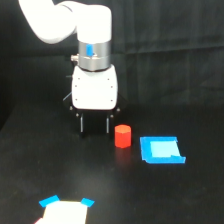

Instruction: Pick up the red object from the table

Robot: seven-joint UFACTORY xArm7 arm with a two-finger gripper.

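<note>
The red object (122, 136) is a small red-orange stubby block standing upright on the black table (165, 195). My gripper (95, 125) hangs from the white arm, just to the exterior view's left of the block and a little behind it. Its two dark fingers (82, 123) point down, apart, with nothing between them. The fingertips are near the table surface. The block sits outside the finger gap, close to the finger on the exterior view's right.
A flat blue square piece (161, 150) lies on the table to the exterior view's right of the block. A white patch with blue tape corners (66, 210) sits at the bottom edge. A black curtain backs the scene.
</note>
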